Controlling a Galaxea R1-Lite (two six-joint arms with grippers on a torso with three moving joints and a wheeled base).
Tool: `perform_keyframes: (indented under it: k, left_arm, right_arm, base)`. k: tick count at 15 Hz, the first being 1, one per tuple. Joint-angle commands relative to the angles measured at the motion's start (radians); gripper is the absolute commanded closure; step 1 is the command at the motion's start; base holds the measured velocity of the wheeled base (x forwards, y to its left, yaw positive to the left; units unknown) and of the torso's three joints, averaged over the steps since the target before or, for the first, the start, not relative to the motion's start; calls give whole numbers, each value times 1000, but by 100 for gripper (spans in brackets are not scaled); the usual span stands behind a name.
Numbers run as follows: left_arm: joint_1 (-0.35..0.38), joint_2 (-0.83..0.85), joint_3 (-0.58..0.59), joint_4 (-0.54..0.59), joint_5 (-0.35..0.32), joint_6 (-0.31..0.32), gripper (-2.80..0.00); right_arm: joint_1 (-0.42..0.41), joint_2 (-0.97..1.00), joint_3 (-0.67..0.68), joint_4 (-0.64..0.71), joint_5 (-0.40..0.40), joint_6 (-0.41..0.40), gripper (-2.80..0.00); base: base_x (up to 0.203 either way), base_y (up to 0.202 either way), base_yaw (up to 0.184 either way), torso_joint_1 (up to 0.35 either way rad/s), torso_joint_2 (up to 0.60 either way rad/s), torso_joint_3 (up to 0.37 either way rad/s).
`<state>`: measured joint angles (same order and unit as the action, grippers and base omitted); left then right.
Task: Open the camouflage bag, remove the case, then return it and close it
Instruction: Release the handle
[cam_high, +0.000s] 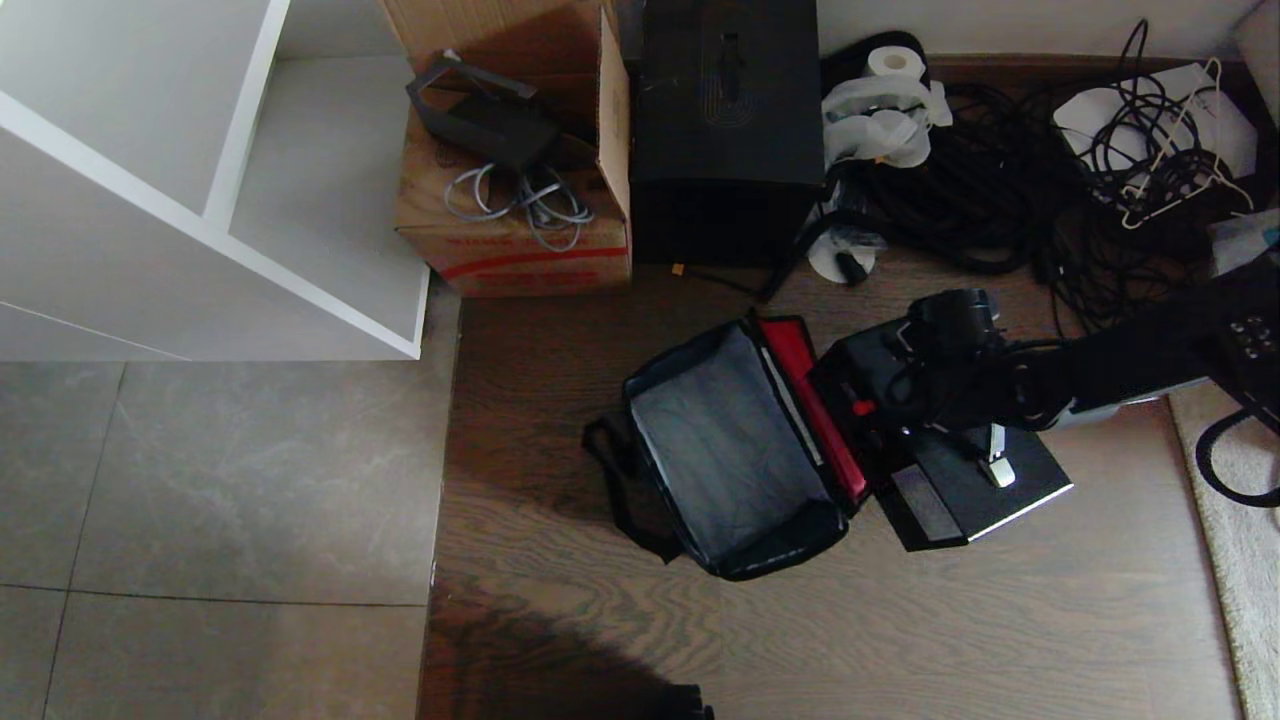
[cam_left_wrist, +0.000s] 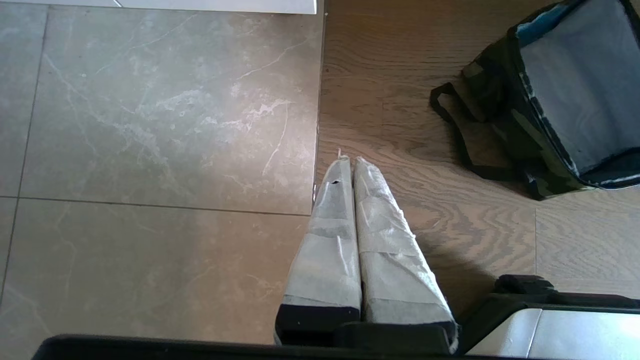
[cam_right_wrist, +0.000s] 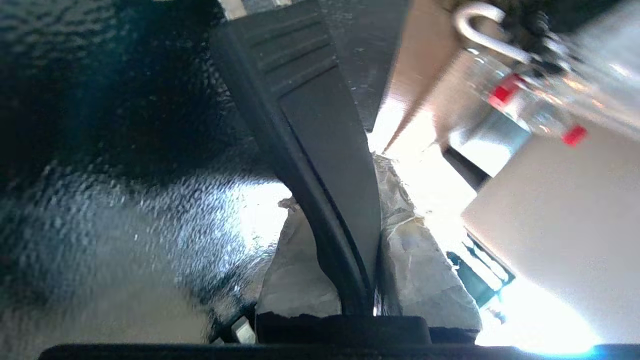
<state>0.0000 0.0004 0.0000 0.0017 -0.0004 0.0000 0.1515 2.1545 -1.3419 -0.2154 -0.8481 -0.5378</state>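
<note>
The right gripper (cam_right_wrist: 345, 240) is clamped on the handle (cam_right_wrist: 320, 150) of the case (cam_high: 960, 470), which appears to hang tilted just right of the open, empty camouflage bag (cam_high: 735, 450). The left gripper (cam_left_wrist: 350, 170) is closed and idle. The tilted case could slip or catch the bag's red lid lining (cam_high: 815, 400).

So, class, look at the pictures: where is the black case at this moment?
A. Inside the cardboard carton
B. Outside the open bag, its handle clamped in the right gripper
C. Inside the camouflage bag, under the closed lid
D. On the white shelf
B: the case sits beside the open, empty camouflage bag, and the right wrist view shows the right gripper shut on the case's handle.
</note>
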Motion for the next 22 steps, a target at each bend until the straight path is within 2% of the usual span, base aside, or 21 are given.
perform_keyframes:
  k: [1, 14, 15, 16, 20, 22]
  left_arm:
    - [0, 0, 0, 0, 0, 0, 0]
    - [0, 1, 0, 0, 0, 0, 0]
    - [0, 1, 0, 0, -1, 0, 0]
    - [0, 0, 0, 0, 0, 0, 0]
    - [0, 0, 0, 0, 0, 0, 0]
    - [0, 0, 0, 0, 0, 0, 0]
  right_arm:
    - [-23, 24, -18, 0, -2, 5, 0]
    - [-89, 206, -164, -14, -3, 27, 0]
    - [-89, 215, -163, -9, -3, 28, -155]
    - [-89, 224, -163, -14, -4, 28, -280]
    - [-80, 207, -100, -10, 8, 35, -280]
    - [-51, 159, -16, -14, 58, 35, -280]
  base:
    - [0, 0, 0, 0, 0, 0]
    - [0, 0, 0, 0, 0, 0]
    - [0, 0, 0, 0, 0, 0]
    - [0, 0, 0, 0, 0, 0]
    - [0, 0, 0, 0, 0, 0]
    - [0, 0, 0, 0, 0, 0]
